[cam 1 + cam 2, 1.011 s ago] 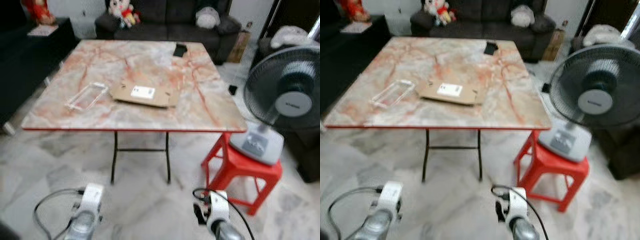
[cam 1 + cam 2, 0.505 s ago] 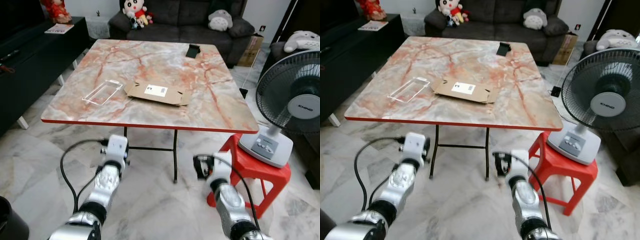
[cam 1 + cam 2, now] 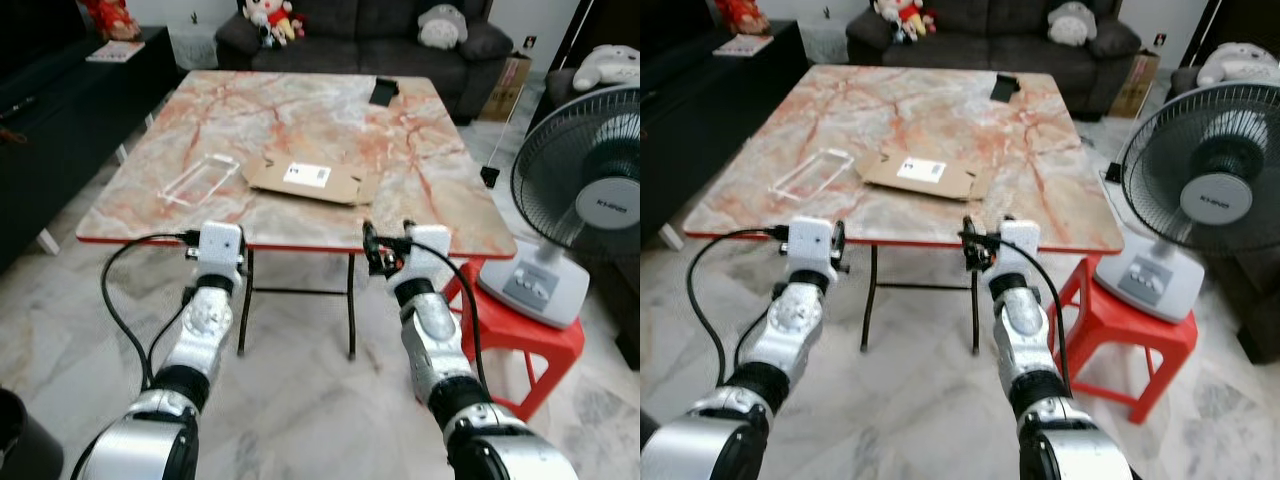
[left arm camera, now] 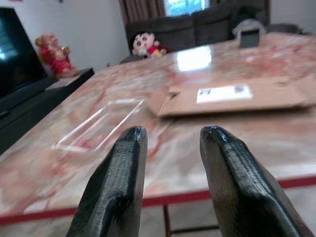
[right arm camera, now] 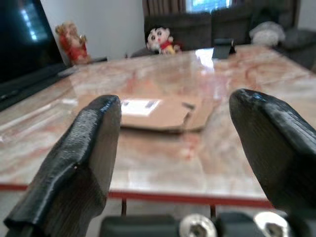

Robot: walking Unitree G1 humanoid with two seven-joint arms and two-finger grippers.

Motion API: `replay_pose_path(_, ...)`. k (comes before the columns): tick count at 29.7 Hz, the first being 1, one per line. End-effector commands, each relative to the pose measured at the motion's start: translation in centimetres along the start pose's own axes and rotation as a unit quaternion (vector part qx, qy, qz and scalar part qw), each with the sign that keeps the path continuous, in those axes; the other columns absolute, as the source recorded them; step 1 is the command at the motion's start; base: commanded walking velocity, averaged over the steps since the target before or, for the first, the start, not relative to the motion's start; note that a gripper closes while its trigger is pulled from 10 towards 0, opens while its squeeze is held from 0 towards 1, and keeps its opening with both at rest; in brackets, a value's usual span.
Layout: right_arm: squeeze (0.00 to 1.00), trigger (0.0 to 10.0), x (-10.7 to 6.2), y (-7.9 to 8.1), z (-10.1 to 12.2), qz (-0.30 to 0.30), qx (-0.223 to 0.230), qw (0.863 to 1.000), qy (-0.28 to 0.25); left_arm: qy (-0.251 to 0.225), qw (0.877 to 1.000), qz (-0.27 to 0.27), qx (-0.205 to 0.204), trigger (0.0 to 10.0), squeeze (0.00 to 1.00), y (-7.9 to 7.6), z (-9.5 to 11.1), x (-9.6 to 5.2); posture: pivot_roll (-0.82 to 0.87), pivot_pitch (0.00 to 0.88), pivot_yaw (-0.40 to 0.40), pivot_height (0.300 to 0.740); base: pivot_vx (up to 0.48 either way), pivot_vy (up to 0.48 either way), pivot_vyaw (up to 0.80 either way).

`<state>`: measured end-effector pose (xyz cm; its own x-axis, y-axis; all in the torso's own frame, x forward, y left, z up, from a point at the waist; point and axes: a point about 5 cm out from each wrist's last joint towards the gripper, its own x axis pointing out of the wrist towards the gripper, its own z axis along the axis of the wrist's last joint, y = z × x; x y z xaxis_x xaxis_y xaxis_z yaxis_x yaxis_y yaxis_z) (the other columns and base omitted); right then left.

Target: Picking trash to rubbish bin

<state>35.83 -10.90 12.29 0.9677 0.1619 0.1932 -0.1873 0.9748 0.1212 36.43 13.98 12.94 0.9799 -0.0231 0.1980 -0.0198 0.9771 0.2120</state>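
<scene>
1. The surface, a marbled top with a red edge, is lying just ahead of both end effectors and roughly level with them. Both arms are reaching toward its near edge. Nothing is being lifted off it, so I judge the task to be in its approach stage only.

2. The flattened cardboard piece, with a white label, is lying on the surface beyond both end effectors, roughly between their two lines of reach. It is well apart from either set of fingers. Likely the first trash item.

3. The clear plastic tray is resting on the surface ahead of the left end effector and slightly to its outer side, untouched. A second pickup is probably remaining.

4. The left end effector is hovering short of the surface edge, fingers parted narrowly, empty.

5. The right end effector is hovering short of the edge too, fingers spread wide, gripping nothing.

6. A small dark object is sitting at the far side of the surface, well beyond both end effectors; what it is I cannot tell.

7. Still to do, by my reading: grasping, carrying and binning every item.
</scene>
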Motion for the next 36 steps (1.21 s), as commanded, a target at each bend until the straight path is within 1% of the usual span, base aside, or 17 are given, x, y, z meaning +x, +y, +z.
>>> replay_pose_path(1,0.0,10.0,0.5,0.8,0.8,0.01,0.001,1.0,-0.017,-0.025,1.0,0.005,0.004,10.0,0.0,0.6,1.2,0.6,-0.05,0.0,0.008,0.74,0.0,0.0,0.0)
replay_pose_path(5,0.0,10.0,0.2,1.0,0.4,0.014,0.002,1.0,-0.013,-0.033,0.999,0.004,0.002,10.0,0.0,0.6,1.3,0.5,-0.04,0.0,0.013,0.74,0.0,0.0,0.0)
replay_pose_path(7,0.0,10.0,0.1,0.9,0.0,0.008,0.001,1.0,0.001,-0.028,1.0,0.002,0.0,10.0,0.0,0.6,1.1,0.4,-0.05,0.0,0.02,0.74,0.0,0.0,0.0)
replay_pose_path(8,0.0,10.0,0.0,0.9,-0.1,0.003,0.006,1.0,0.006,-0.02,1.0,0.003,-0.009,10.0,0.0,0.6,0.8,0.3,-0.05,0.0,0.02,0.74,0.0,0.0,0.0)
replay_pose_path(10,0.0,10.0,0.1,0.9,0.0,0.004,0.01,1.0,0.001,-0.009,1.0,0.008,-0.021,10.0,0.0,0.5,0.6,0.4,-0.06,0.0,0.02,0.74,0.0,0.0,0.0)
replay_pose_path(12,0.0,10.0,0.0,1.0,0.1,0.005,0.01,1.0,-0.002,-0.009,1.0,0.008,-0.024,10.0,0.0,0.5,0.6,0.4,-0.06,0.0,0.02,0.74,0.0,0.0,0.0)
replay_pose_path(16,0.0,10.0,0.1,1.3,0.3,0.01,0.016,1.0,-0.003,-0.005,1.0,0.002,-0.022,10.0,0.0,0.1,0.8,0.6,-0.06,0.0,0.022,0.74,0.0,0.403,0.0)
replay_pose_path(20,0.0,10.0,0.3,2.0,0.4,0.023,0.012,1.0,-0.005,-0.005,1.0,0.001,-0.02,10.0,0.0,0.2,0.9,0.7,-0.06,0.0,0.024,0.74,0.0,0.48,-0.75)
replay_pose_path(25,0.0,10.0,0.4,2.4,0.6,0.025,0.014,1.0,-0.011,-0.008,1.0,0.004,-0.018,10.0,0.0,0.6,1.0,0.8,-0.05,0.0,0.023,0.74,0.0,0.48,0.0)
replay_pose_path(27,0.0,10.0,0.4,2.8,0.6,0.032,0.013,0.999,-0.01,-0.004,1.0,0.007,-0.019,10.0,0.0,0.7,0.9,0.8,-0.05,0.0,0.024,0.74,0.0,0.48,0.0)
replay_pose_path(31,0.0,10.0,0.4,2.9,0.8,0.033,0.016,0.999,-0.014,0.0,1.0,0.012,-0.026,10.0,0.0,0.9,0.9,0.8,-0.05,0.0,0.025,0.74,0.0,0.438,0.0)
replay_pose_path(36,0.0,10.0,0.6,3.0,1.1,0.033,0.016,0.999,-0.015,-0.006,1.0,0.013,-0.024,10.0,0.0,0.8,1.3,1.0,-0.05,0.0,0.029,0.74,0.0,0.0,0.0)
